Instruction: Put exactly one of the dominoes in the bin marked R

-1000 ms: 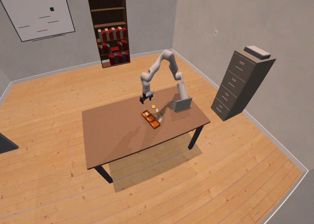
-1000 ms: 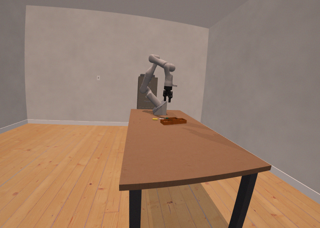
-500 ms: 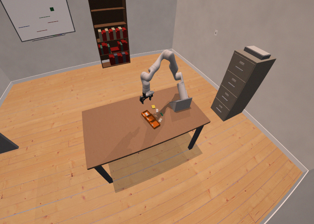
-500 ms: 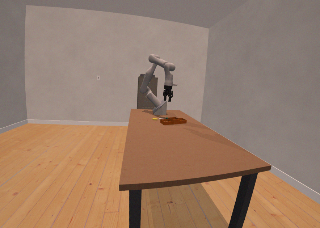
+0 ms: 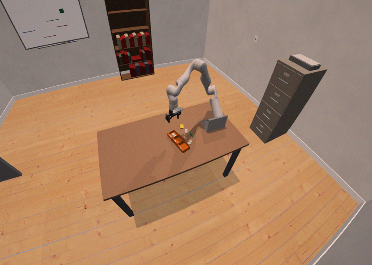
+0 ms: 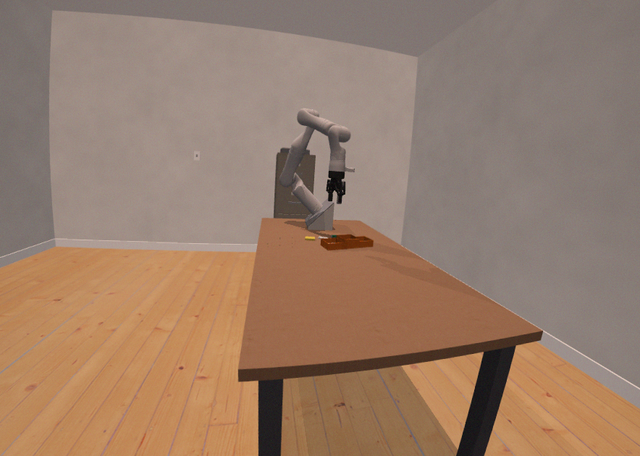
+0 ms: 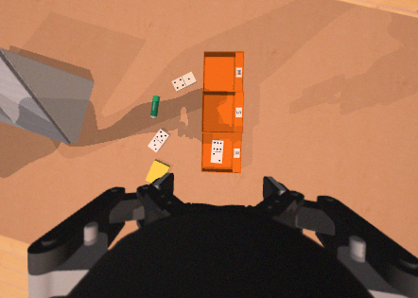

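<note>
Three orange bins stand in a row on the table [image 7: 331, 152]. The nearest bin in the wrist view [image 7: 208, 164] [image 5: 171, 134] holds a white domino [image 7: 217, 151] lying flat; its label is too small to read. The middle bin [image 7: 219, 112] and the far bin [image 7: 218, 72] hold nothing. Two more dominoes lie on the table left of the bins, one [image 7: 183, 81] by the far bin and one [image 7: 158, 140] by the near bin. My gripper [image 7: 217, 184] [image 5: 173, 116] [image 6: 336, 193] is open and empty, high above the table by the near end of the row.
A green cylinder [image 7: 154, 106] [image 5: 191, 134] and a yellow block [image 7: 156, 170] [image 5: 181, 125] [image 6: 309, 237] lie on the table left of the bins. The arm's grey base [image 7: 43, 100] [image 5: 214, 123] stands further left. The table's far edge runs along the top of the wrist view.
</note>
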